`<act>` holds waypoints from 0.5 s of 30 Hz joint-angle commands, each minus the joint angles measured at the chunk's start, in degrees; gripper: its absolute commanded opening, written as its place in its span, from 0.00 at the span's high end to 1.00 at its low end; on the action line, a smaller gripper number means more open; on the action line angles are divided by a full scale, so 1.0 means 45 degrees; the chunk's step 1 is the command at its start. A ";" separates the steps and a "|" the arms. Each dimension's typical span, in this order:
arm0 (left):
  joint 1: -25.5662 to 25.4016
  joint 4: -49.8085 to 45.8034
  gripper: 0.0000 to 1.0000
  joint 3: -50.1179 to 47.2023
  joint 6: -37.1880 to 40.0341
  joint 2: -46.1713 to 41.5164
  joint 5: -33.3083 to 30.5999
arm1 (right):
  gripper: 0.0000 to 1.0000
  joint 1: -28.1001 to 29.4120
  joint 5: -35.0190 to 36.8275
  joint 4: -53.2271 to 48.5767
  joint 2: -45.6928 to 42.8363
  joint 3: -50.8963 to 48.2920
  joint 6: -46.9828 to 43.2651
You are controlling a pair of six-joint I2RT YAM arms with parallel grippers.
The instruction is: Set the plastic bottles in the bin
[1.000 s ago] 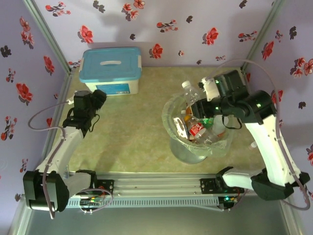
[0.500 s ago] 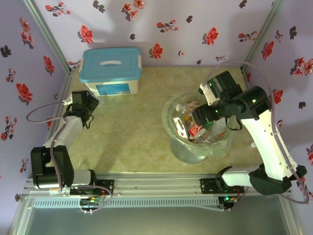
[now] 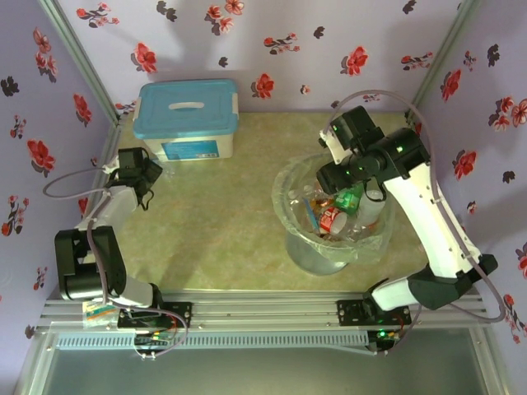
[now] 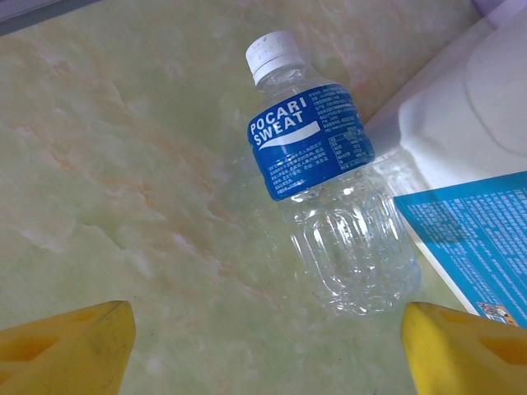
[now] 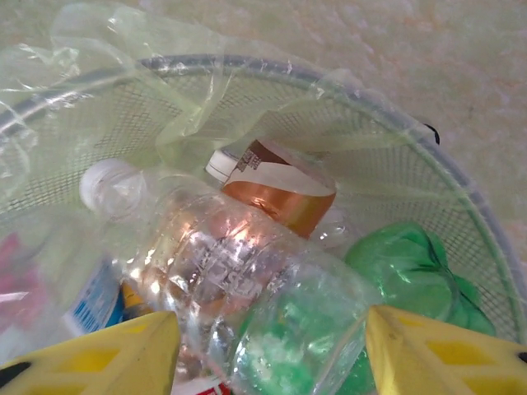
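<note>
Plastic bottles [image 3: 333, 216] lie heaped inside the large round translucent bin [image 3: 306, 251], which stands on the right half of the pale green marbled table [image 3: 222, 222]. Seen from the right wrist, the bin's bag-lined rim [image 5: 329, 78] curves around 3 of them: a clear crumpled bottle with a white cap [image 5: 214, 263], a bottle with a brown and white label [image 5: 272, 185] just beyond it, and a green bottle [image 5: 403, 271] against the right wall. The right pincer [image 5: 268, 354] hangs above this pile, its 2 yellow fingers [image 5: 107, 354] spread wide and gripping nothing.

1 clear bottle with a blue Pocari Sweat label [image 4: 329, 206] lies on its side on the table at the far left, just beside the white rectangular box with a light-blue lid [image 4: 478, 107]; whether the 2 touch cannot be told. The left pincer [image 4: 263, 354] points at this bottle with its jaws wide, the yellow fingertips [image 4: 74, 341] short of the bottle and clear of it. From above, the left pincer [image 3: 132, 160] sits near the box's left corner, well apart from the bin.
</note>
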 commanded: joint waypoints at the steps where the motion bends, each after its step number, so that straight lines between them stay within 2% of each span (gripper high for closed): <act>1: 0.0221 0.0103 0.16 0.0343 -0.0087 0.0322 -0.0428 | 0.35 0.0056 -0.0055 0.0286 -0.0445 0.0505 -0.0002; 4: 0.0348 0.0463 0.15 0.0360 -0.0689 0.0727 -0.0436 | 0.29 0.0056 0.0036 0.1154 -0.1106 0.0773 0.0248; 9: 0.0544 0.0775 0.14 0.1039 -0.1897 0.2179 0.0303 | 0.26 0.0037 -0.0246 0.3018 -0.2298 -0.0193 0.0506; 15: 0.0553 0.1098 0.14 0.2158 -0.2881 0.3965 0.1032 | 0.26 -0.0022 0.0209 0.2936 -0.2742 -0.0733 0.0536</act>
